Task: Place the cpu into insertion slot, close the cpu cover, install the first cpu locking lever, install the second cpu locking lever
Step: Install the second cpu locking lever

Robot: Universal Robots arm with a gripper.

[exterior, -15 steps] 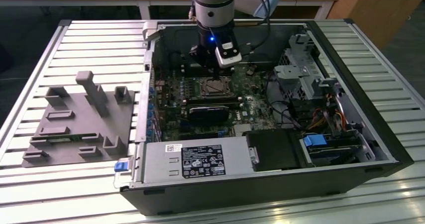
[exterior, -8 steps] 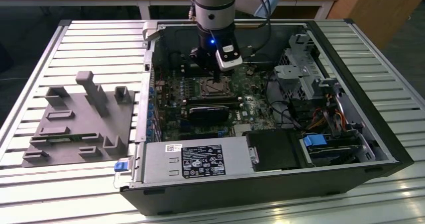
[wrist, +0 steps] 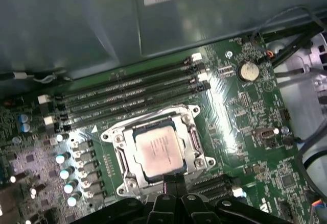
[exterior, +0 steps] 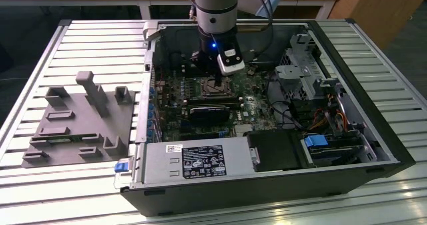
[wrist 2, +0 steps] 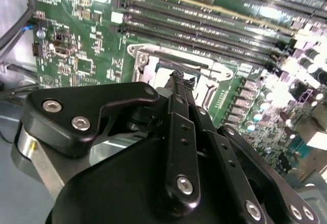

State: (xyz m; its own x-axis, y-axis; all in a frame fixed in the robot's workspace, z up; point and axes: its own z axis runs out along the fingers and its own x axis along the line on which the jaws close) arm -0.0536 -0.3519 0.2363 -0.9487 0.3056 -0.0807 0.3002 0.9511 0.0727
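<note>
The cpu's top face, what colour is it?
Silvery-beige metal; the cpu shows best in the first wrist view.

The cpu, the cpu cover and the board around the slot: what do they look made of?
The cpu: top looks like matte, silvery-beige metal with a dull sheen.
The cpu cover: probably bare stamped steel, bright and reflective.
The circuit board: glossy green laminate, likely fibreglass, with glare streaks and fine traces.

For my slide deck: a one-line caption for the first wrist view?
Gripper just above the edge of the cpu, which is seated in the insertion slot beneath the closed cpu cover.
</note>
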